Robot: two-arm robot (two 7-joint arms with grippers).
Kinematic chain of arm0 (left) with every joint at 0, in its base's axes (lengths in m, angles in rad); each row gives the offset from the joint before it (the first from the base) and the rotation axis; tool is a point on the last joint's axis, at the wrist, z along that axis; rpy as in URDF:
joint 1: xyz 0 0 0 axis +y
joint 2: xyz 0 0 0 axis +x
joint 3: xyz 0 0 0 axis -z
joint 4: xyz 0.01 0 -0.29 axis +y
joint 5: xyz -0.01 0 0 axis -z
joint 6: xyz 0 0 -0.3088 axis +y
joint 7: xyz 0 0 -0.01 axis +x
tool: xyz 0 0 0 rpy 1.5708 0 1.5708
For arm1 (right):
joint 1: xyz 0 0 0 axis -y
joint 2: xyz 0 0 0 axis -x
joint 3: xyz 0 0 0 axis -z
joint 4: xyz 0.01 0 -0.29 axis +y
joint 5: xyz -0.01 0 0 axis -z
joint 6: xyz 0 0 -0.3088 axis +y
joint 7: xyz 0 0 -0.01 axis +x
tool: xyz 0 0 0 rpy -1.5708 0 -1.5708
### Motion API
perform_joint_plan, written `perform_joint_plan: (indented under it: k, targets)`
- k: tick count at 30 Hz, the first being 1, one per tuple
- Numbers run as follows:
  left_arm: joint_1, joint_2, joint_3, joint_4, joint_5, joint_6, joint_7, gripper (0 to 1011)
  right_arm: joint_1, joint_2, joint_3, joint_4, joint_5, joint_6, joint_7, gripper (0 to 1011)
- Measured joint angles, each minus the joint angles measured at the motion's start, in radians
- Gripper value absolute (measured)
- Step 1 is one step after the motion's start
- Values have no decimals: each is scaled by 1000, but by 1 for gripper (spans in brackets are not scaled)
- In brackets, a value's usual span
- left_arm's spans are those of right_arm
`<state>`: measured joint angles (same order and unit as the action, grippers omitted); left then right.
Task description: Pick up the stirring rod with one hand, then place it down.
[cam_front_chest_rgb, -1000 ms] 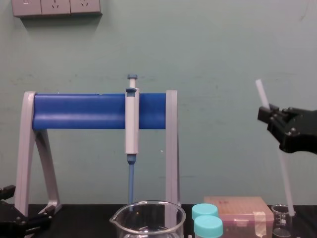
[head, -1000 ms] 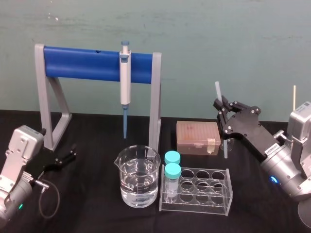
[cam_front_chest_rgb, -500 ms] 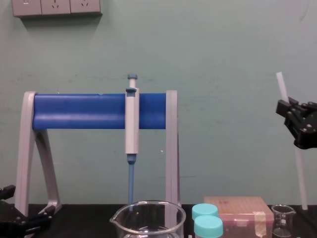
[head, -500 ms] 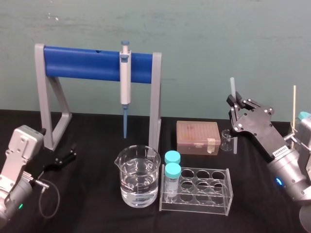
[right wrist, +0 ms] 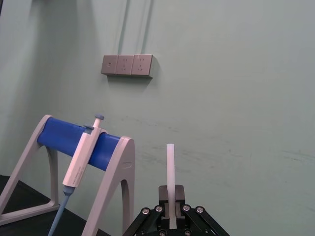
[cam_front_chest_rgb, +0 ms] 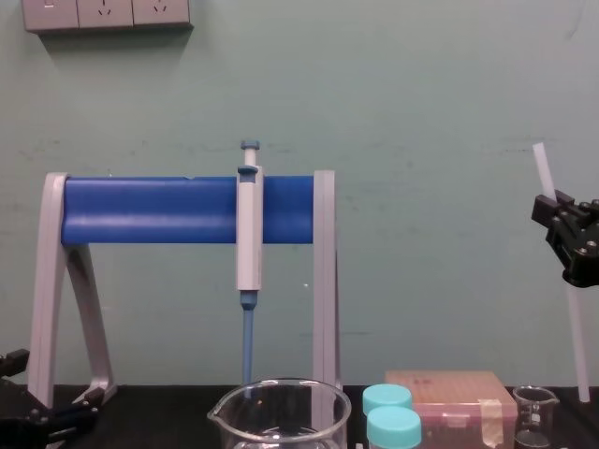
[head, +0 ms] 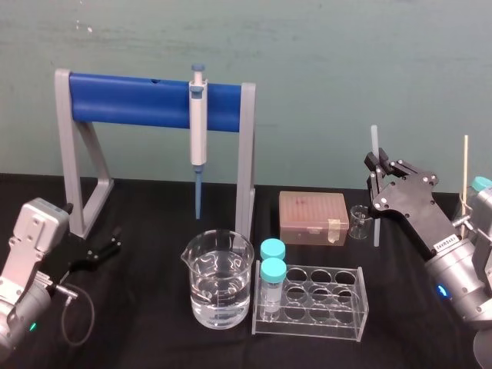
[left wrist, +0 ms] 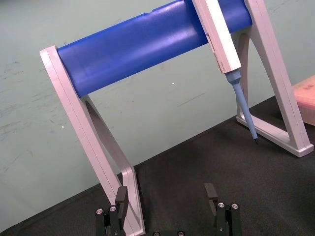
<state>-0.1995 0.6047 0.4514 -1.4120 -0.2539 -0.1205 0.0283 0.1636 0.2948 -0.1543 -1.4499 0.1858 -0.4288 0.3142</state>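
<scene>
Our right hand (head: 376,167), at the right of the head view, is clamped on the stirring rod (head: 373,142) in its upper third. The rod stands upright, just right of the small beaker (head: 358,222). We judge it light, stiff, slick and brittle — a firm pinch suits. Bare table (head: 400,273) lies below — room to lay it. Left hand (head: 108,247) rests agape, lower left.

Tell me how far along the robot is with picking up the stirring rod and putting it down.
The pick-up looks done: the right gripper is shut on the stirring rod, holding it nearly upright beside the small beaker, not inside it. Whether its lower end touches the table is unclear. Releasing it is left. The left gripper sits open, parked near the pipette stand.
</scene>
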Motion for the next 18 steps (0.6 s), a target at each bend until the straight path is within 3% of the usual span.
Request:
perform_joint_plan:
  k: [18]
  targets:
    - [0, 0, 0, 0, 0, 0, 0, 1000, 2, 3, -3, 1, 3, 0, 2, 66]
